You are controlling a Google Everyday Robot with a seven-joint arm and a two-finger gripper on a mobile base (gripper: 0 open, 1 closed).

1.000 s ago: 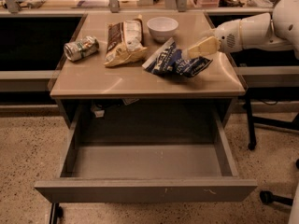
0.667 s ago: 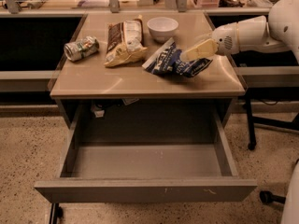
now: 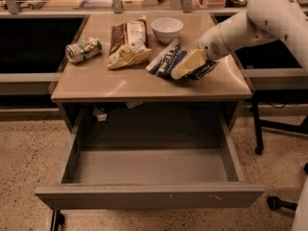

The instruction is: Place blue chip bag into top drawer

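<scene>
The blue chip bag [image 3: 166,60] lies crumpled on the right half of the table top [image 3: 120,83], white lettering up. My gripper [image 3: 182,69] comes in from the right on a white arm and sits right over the bag's near right part, its cream fingers [image 3: 188,63] pointing down-left and covering part of the bag. The top drawer [image 3: 149,195] is pulled fully out below the table and nothing lies in it.
A brown-and-cream bag [image 3: 127,44] lies at the table's middle, a white bowl [image 3: 167,29] behind the blue bag, a crushed can [image 3: 83,50] at the left. A chair base [image 3: 281,203] with wheels stands at the right of the drawer.
My gripper has moved left and down, from just over the blue chip bag's right part to lower over it. The bag and the drawer have not moved.
</scene>
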